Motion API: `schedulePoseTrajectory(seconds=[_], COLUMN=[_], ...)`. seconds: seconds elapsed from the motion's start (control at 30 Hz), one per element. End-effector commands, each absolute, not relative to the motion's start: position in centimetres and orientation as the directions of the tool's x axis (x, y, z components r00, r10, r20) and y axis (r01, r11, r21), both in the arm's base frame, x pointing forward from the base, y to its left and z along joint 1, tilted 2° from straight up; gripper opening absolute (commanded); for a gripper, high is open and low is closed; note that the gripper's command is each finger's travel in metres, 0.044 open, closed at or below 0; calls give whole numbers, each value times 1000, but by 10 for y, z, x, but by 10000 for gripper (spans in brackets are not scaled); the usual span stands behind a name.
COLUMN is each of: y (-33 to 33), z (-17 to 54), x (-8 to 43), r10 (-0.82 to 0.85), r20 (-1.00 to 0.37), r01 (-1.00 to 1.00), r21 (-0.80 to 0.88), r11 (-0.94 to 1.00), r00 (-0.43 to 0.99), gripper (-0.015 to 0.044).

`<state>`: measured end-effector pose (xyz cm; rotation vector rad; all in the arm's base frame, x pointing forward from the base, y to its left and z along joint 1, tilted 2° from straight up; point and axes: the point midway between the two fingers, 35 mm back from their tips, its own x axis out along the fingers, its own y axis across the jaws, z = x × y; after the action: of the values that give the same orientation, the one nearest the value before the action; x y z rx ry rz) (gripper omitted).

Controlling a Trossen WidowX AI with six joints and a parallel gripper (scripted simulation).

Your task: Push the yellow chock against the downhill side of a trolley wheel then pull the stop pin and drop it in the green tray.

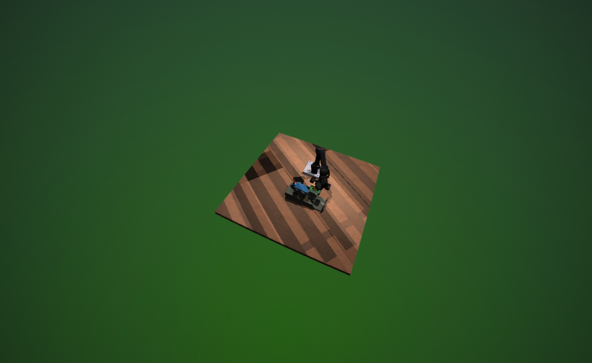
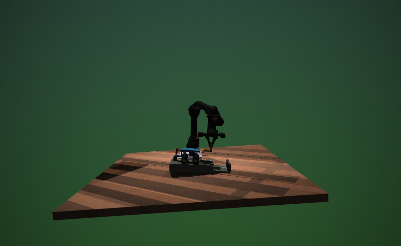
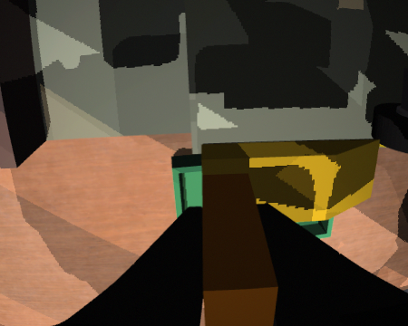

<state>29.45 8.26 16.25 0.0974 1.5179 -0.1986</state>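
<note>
The chock (image 2: 207, 150) (image 3: 313, 181) hung in my gripper (image 1: 316, 187) (image 2: 211, 147) (image 3: 228, 219), clenched on its handle (image 2: 210, 145) (image 3: 236, 235), above the tray (image 1: 314, 192) (image 3: 177, 190); the trolley (image 1: 301, 186) (image 2: 190, 150) stood on the ramp (image 1: 292, 198) (image 2: 191, 167) (image 3: 154, 100).

- Chock (image 1: 313, 187) (image 2: 207, 150) (image 3: 313, 181): yellow, its orange handle (image 2: 210, 146) (image 3: 236, 235) upright in my jaws, raised, away from the wheels.
- Trolley (image 1: 301, 186) (image 2: 190, 150) (image 3: 394, 129): blue-topped, dark-wheeled, on the ramp.
- Pin (image 2: 176, 150): red-headed, standing at the uphill end.
- Ramp (image 1: 293, 197) (image 2: 191, 167) (image 3: 154, 100): grey-green, sloping.
- Tray (image 1: 317, 191) (image 3: 192, 186): green, beside the ramp (my chock partly hides it).
</note>
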Motion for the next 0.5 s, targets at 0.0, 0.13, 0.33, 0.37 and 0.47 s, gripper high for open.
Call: schedulePoseTrajectory(seconds=[0.0, 0.13, 0.33, 0.37, 0.47], y=[81, 81, 81, 80, 80], z=[155, 145, 131, 129, 122], x=[296, 296, 297, 297, 298], r10=[-75, -75, -75, -75, -75], r20=[-996, -996, -996, -996, -996], r01=[185, 185, 185, 185, 185], r21=[-66, -66, -66, -66, -66], r11=[980, 980, 980, 980, 980], r00=[41, 41, 41, 41, 41], gripper=[0, 0, 0, 0, 0])
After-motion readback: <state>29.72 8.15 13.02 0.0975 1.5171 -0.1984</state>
